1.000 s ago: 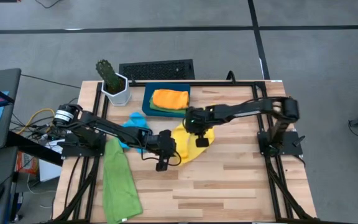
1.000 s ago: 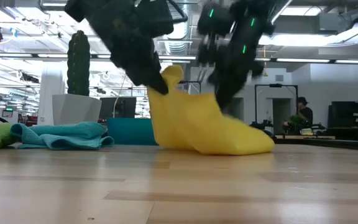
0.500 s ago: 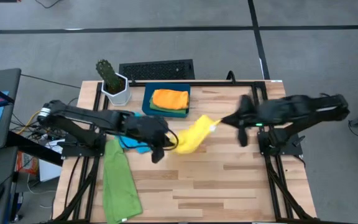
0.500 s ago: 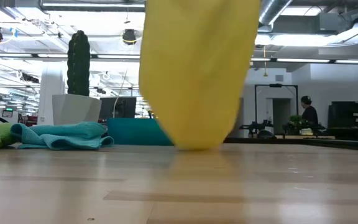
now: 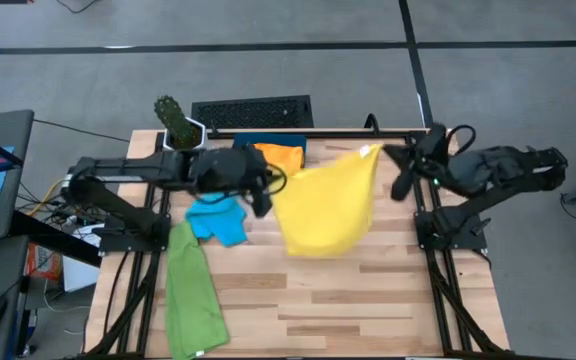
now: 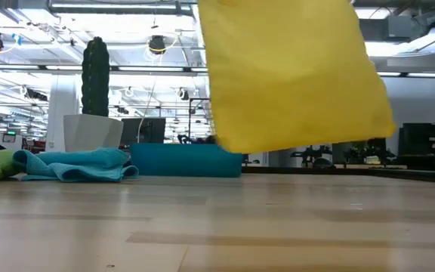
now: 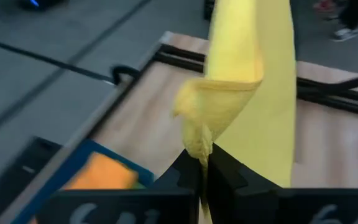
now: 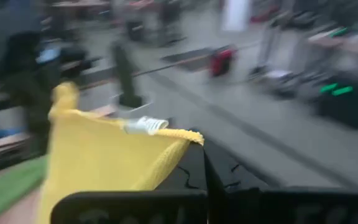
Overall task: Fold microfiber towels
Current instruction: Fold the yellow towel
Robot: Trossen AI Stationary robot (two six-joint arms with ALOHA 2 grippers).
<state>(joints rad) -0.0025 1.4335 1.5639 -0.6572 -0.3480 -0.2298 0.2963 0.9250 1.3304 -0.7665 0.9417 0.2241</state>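
Above the table [image 5: 368, 290] I am holding the yellow towel [image 5: 328, 205] stretched in the air between both arms. My left gripper [image 7: 202, 167] is pinching 1 corner near the teal tray [image 5: 243, 150]; my right gripper [image 8: 204, 163] is pinching the other corner at the table's far right edge. Below, 1 blue towel [image 5: 218, 218] and 1 green towel [image 5: 192, 290] are lying on the wood, and 1 orange towel [image 5: 286, 155] is sitting in the tray.

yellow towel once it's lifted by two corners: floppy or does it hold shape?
Likely floppy: the yellow towel sags between the left gripper and right gripper. Probably light: pinched corners alone hold it above the table.
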